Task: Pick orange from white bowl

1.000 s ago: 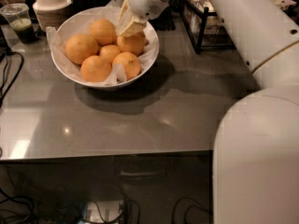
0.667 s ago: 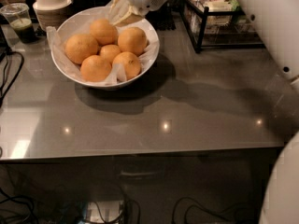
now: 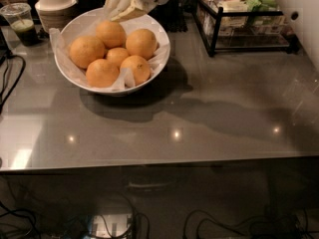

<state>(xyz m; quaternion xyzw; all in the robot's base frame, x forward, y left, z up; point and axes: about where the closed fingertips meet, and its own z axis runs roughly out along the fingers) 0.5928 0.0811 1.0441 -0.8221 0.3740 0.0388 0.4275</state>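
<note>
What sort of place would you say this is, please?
Likely an office snack corner or break room: a white bowl of oranges, a rack of packaged snacks and a drink cup on a grey counter. The claw hovers over the bowl's far rim.

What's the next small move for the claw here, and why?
Probably lower the claw toward the round rear orange: it hangs above the back rim of the wide glossy white bowl, apart from that orange, which lies inside.
</note>
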